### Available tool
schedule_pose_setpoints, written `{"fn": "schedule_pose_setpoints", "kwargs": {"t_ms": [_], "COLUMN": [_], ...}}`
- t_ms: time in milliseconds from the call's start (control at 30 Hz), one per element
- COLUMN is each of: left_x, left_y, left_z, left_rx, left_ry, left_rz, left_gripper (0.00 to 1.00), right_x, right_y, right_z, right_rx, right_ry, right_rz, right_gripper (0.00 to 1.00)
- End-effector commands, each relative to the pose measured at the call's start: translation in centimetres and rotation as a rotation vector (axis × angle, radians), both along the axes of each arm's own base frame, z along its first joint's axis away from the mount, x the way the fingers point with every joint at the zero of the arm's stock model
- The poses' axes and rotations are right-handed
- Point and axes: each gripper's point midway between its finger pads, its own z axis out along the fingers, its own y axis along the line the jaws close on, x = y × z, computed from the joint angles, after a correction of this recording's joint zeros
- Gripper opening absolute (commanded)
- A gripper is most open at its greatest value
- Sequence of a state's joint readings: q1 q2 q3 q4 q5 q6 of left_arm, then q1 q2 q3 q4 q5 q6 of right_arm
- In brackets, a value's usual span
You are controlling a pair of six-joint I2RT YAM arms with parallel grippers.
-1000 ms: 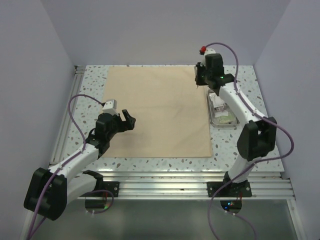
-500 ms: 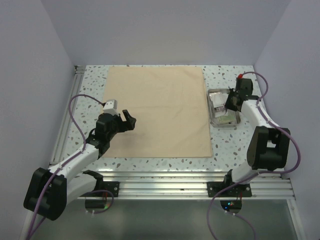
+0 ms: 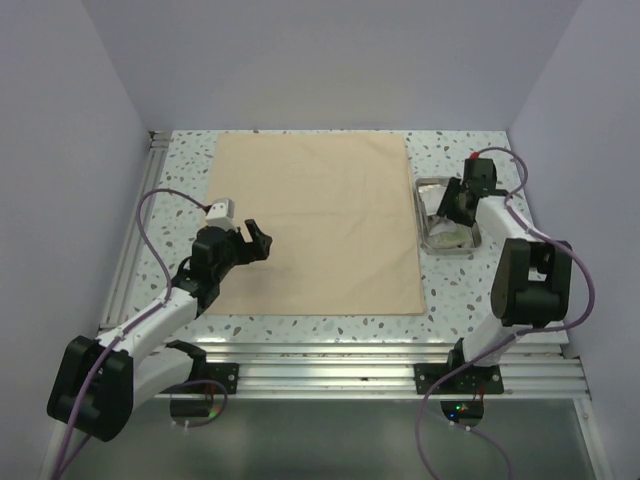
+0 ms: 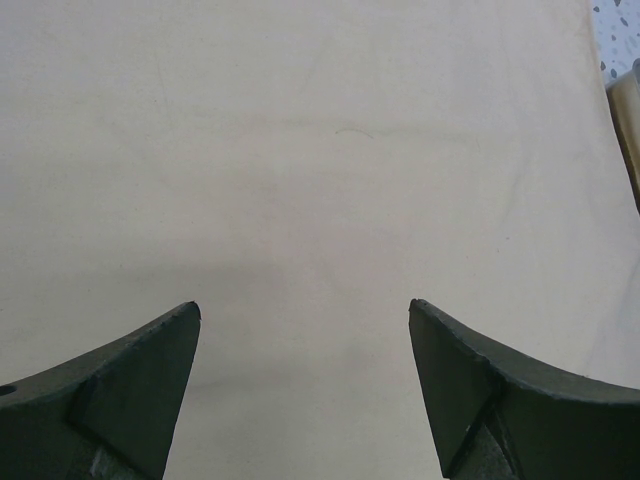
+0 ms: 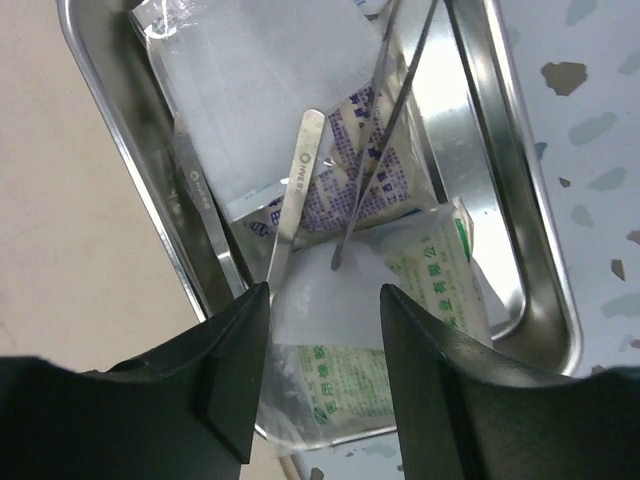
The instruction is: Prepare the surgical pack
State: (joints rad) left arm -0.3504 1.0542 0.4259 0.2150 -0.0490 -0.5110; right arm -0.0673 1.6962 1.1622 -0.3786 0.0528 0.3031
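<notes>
A large tan cloth (image 3: 320,225) lies flat on the table. A small steel tray (image 3: 450,253) sits just off its right edge. The tray (image 5: 520,200) holds a clear and white sachet (image 5: 260,90), a green-printed sachet (image 5: 440,270), a flat steel instrument (image 5: 295,190) and thin tweezers (image 5: 385,130). My right gripper (image 3: 452,205) hangs over the tray. Seen from the wrist, the right gripper (image 5: 323,290) is open, with nothing between its fingers. My left gripper (image 3: 262,240) hovers open over the cloth's left part. The left wrist view shows only bare cloth (image 4: 320,150) between that gripper's (image 4: 303,305) fingers.
The speckled tabletop (image 3: 460,290) shows round the cloth, with aluminium rails (image 3: 390,365) along the near edge and another down the left side. Grey walls close in the back and both sides. The tray's edge (image 4: 630,100) peeks in at the right of the left wrist view.
My right arm has swung from the cloth's far right corner back to the tray, and its jaws have opened. The left arm has not moved.
</notes>
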Motion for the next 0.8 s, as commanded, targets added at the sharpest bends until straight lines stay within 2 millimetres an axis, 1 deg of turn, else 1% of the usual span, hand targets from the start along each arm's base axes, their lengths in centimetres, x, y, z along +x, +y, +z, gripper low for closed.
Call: {"fn": "schedule_pose_setpoints", "kwargs": {"t_ms": [0, 33, 67, 100, 133, 200, 300, 333, 367, 433, 467, 567, 600, 667, 700, 733, 767], "left_x": [0.3, 0.3, 0.3, 0.2, 0.2, 0.2, 0.1, 0.1, 0.0, 0.0, 0.0, -0.1, -0.1, -0.2, -0.2, -0.3, -0.3], "left_y": [-0.2, -0.2, -0.3, -0.4, -0.5, -0.8, -1.2, -1.4, -1.6, -1.9, -2.2, -2.6, -2.6, -2.9, -2.9, -3.1, -3.1], "left_z": [1.0, 1.1, 1.1, 1.0, 1.1, 1.1, 1.1, 1.1, 1.1, 1.1, 1.2, 1.4, 1.5, 1.6, 1.6, 1.6, 1.6], "left_rx": [0.014, 0.013, 0.012, 0.012, 0.01, 0.006, 0.002, 0.003, 0.0, 0.001, -0.004, -0.005, -0.006, -0.009, -0.008, -0.01, -0.01], "left_ry": [-0.049, -0.05, -0.053, -0.051, -0.053, -0.055, -0.059, -0.063, -0.065, -0.066, -0.069, -0.075, -0.078, -0.08, -0.082, -0.08, -0.08], "left_rz": [-0.011, -0.012, -0.018, -0.022, -0.026, -0.037, -0.056, -0.065, -0.071, -0.082, -0.094, -0.108, -0.11, -0.117, -0.119, -0.122, -0.122], "left_gripper": [0.89, 0.89, 0.89, 0.89, 0.89, 0.89, 0.89, 0.89, 0.9, 0.9, 0.89, 0.9, 0.9, 0.9, 0.9, 0.9, 0.9], "right_x": [-0.5, -1.6, -2.1, -2.7, -3.1, -3.5, -3.5, -3.6, -3.5, -3.1, -2.9, -3.1, -3.9, -4.4, -5.1, -4.6, -4.3], "right_y": [-1.7, -2.7, -3.3, -3.7, -4.3, -5.5, -6.6, -6.8, -7.2, -7.7, -7.4, -7.2, -7.4, -7.8, -8.2, -8.5, -8.5], "right_z": [4.3, 5.2, 5.8, 5.8, 7.0, 7.4, 6.9, 6.4, 5.3, 4.4, 3.1, 2.3, 2.0, 1.9, 1.5, 1.9, 1.8], "right_rx": [-0.059, -0.098, -0.115, -0.126, -0.143, -0.152, -0.152, -0.15, -0.14, -0.11, -0.084, -0.054, -0.063, -0.075, -0.1, -0.108, -0.106], "right_ry": [-0.131, -0.156, -0.176, -0.188, -0.223, -0.234, -0.203, -0.183, -0.157, -0.138, -0.101, -0.065, -0.054, -0.077, -0.073, -0.101, -0.099], "right_rz": [-0.102, -0.147, -0.176, -0.191, -0.215, -0.245, -0.271, -0.28, -0.298, -0.317, -0.309, -0.326, -0.346, -0.378, -0.401, -0.402, -0.391], "right_gripper": [0.53, 0.54, 0.55, 0.55, 0.54, 0.53, 0.52, 0.51, 0.51, 0.51, 0.51, 0.51, 0.51, 0.53, 0.54, 0.54, 0.54]}}
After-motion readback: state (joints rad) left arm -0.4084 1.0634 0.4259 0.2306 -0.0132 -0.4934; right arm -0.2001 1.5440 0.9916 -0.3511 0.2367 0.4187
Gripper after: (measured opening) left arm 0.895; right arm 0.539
